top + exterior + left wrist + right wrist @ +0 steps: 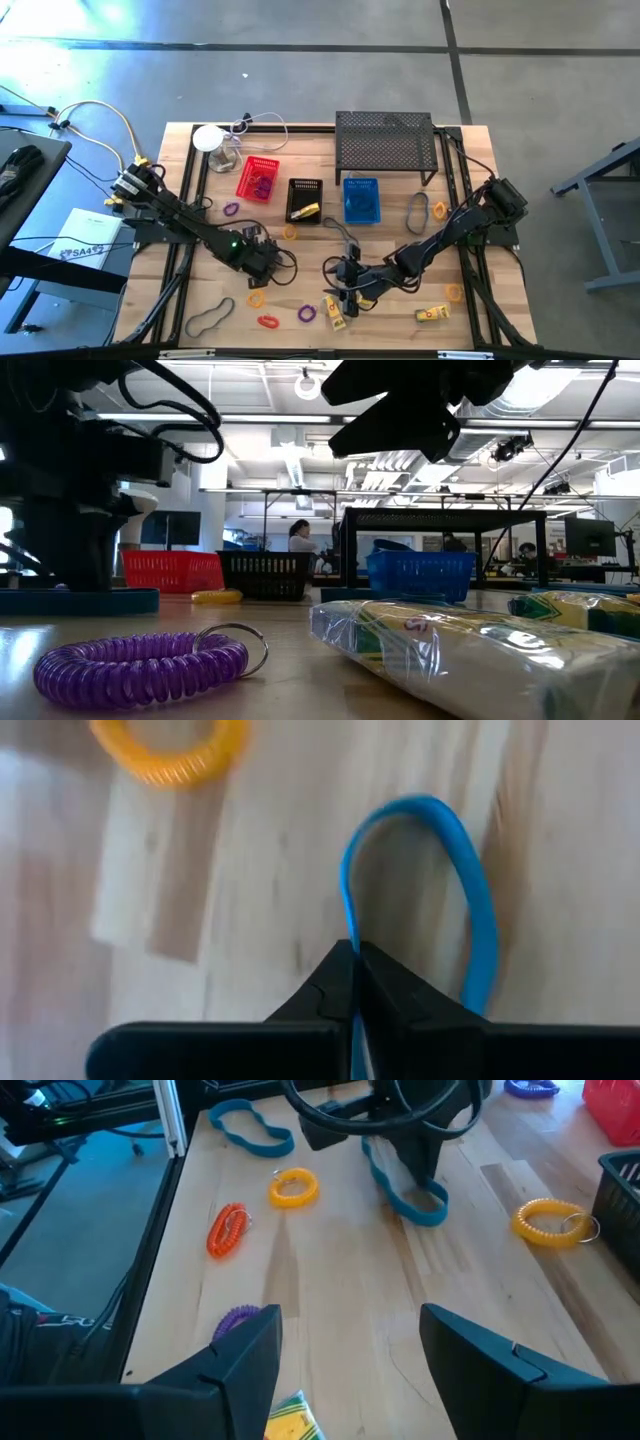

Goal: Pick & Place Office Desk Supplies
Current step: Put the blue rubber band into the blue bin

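- Pinching a blue rubber band (pixel 470 890) with the left gripper (pixel 355 955), jaws clenched tight on one strand; band lying flat on the bench (pixel 400 325), near the front, left of middle, with an orange coil ring (pixel 170 750) just beside.
- Judging the step as the grasp itself: band caught, not yet lifted.
- Calling next for a straight lift clear of the wood, then a carry toward the bins at the back; likely to stretch or slip if pulled sideways.
- Hovering with the right gripper (pixel 350 1345) high over the front of the bench, jaws spread and holding nothing, above a yellow packet (pixel 290 1425).
- Holding purple items in the red basket (pixel 258 178); a yellow piece in the black basket (pixel 304 200); contents of the blue bin (pixel 361 199) hard to tell.
- Scattered elsewhere: a purple coil ring (pixel 145 665), a red-orange coil ring (pixel 227 1230), a second blue rubber band (pixel 250 1130), another orange coil ring (pixel 550 1220).
- Standing at the back: a black mesh shelf (pixel 385 140), nothing visible on top.
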Controlling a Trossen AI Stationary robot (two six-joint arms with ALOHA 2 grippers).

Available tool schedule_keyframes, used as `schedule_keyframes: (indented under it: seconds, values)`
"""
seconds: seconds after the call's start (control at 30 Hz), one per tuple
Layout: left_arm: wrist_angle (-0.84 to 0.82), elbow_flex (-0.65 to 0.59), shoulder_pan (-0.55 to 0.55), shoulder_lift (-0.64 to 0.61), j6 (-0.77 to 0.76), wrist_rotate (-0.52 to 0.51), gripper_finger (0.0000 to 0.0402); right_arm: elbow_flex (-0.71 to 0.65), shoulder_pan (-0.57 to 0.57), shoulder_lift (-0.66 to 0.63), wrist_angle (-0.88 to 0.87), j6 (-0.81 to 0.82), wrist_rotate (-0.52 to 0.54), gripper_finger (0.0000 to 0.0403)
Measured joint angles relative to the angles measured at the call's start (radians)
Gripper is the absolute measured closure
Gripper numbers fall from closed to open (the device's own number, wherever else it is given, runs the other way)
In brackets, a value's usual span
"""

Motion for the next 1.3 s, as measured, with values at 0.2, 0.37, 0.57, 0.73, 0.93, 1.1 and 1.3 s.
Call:
schedule_keyframes:
  seconds: [0.2,0.37,0.57,0.73,0.93,1.1,1.3]
  values:
    - [0.033,0.046,0.002,-0.063,0.002,-0.054,0.04,0.0,-0.028,0.0,0.001,-0.051,0.001,0.0176]
    - [0.192,0.07,-0.021,-0.119,0.073,-0.087,0.04,0.0,-0.072,0.0,0.012,-0.116,0.001,0.0176]
    - [0.347,0.07,-0.037,-0.127,0.136,-0.111,0.04,0.0,-0.136,0.0,0.049,-0.179,-0.012,0.0176]
    - [0.363,0.07,-0.033,-0.127,0.135,-0.149,0.0401,0.0,-0.191,0.0,0.055,-0.209,-0.125,0.0176]
    - [0.385,0.07,-0.027,-0.127,0.134,-0.177,0.0401,0.0,-0.247,0.007,0.062,-0.276,-0.31,0.0176]
    - [0.4,0.07,-0.027,-0.127,0.132,-0.177,0.0401,0.001,-0.284,0.056,0.158,-0.303,-0.332,0.0176]
    - [0.41,0.07,-0.027,-0.128,0.132,-0.176,0.0401,0.0,-0.31,0.121,0.265,-0.304,-0.43,0.0176]
